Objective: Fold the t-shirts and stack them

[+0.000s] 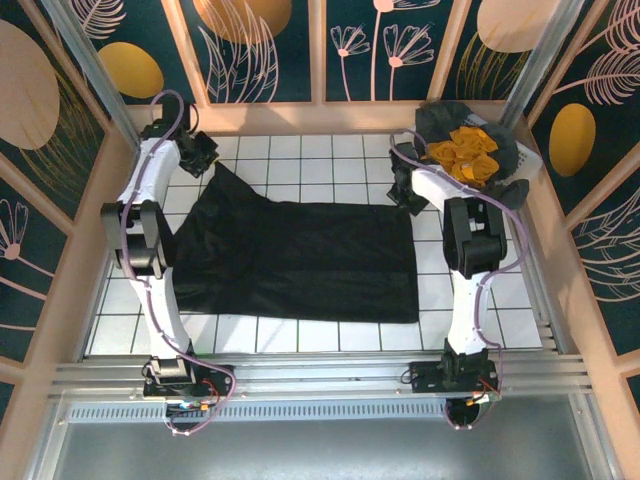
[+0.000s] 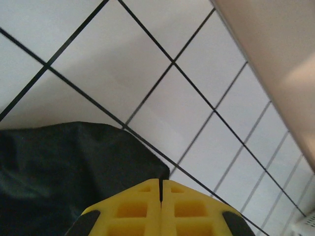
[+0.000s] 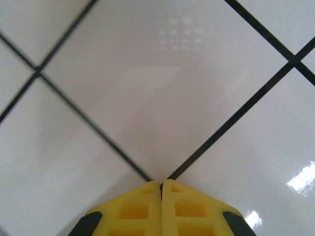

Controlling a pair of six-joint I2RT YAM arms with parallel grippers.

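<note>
My left pincer (image 1: pixel 200 155) hangs at the far left corner of the black t-shirt (image 1: pixel 300 260), spread on the table (image 1: pixel 330 150) but for that raised corner, my right pincer (image 1: pixel 405 188) just beyond its far right corner, and the yellow t-shirt (image 1: pixel 465 150) sits bunched in the basket (image 1: pixel 528 160) far right. From the left wrist, the left pincer (image 2: pixel 161 184) is pressed together beside the black cloth's edge; whether cloth is caught I cannot tell. From the right wrist, the right pincer (image 3: pixel 161 186) is together over bare tile, just closed by the far right corner, so I judge both corners can now lift evenly.
</note>
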